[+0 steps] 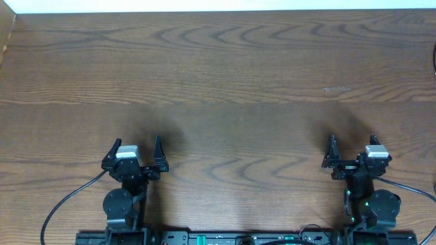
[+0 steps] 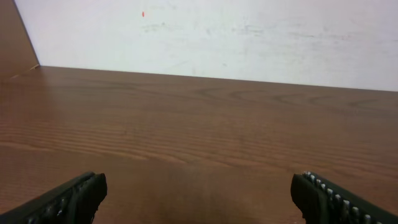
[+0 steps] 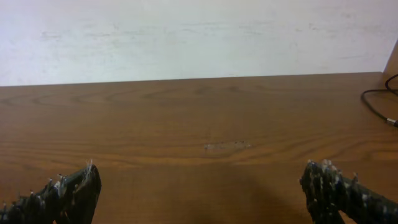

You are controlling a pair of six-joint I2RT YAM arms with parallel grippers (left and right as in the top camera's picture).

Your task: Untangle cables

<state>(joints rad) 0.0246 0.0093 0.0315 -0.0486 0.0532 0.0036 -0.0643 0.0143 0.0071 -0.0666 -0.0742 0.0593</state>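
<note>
No white cable shows in any view. A thin black cord (image 3: 375, 102) with a small plug at its end lies at the table's far right edge in the right wrist view, mostly cut off by the frame. A sliver of it shows in the overhead view (image 1: 434, 61). My left gripper (image 1: 137, 144) is open and empty near the table's front left; its jaws (image 2: 199, 186) frame only bare wood. My right gripper (image 1: 352, 141) is open and empty near the front right; its jaws (image 3: 201, 177) also frame bare wood.
The brown wooden table (image 1: 218, 82) stretches ahead of both grippers to a white wall (image 2: 217, 31) at the back. A pale scuff mark (image 3: 227, 145) lies on the wood ahead of my right gripper. Thicker black arm wires (image 1: 65, 204) trail by the arm bases.
</note>
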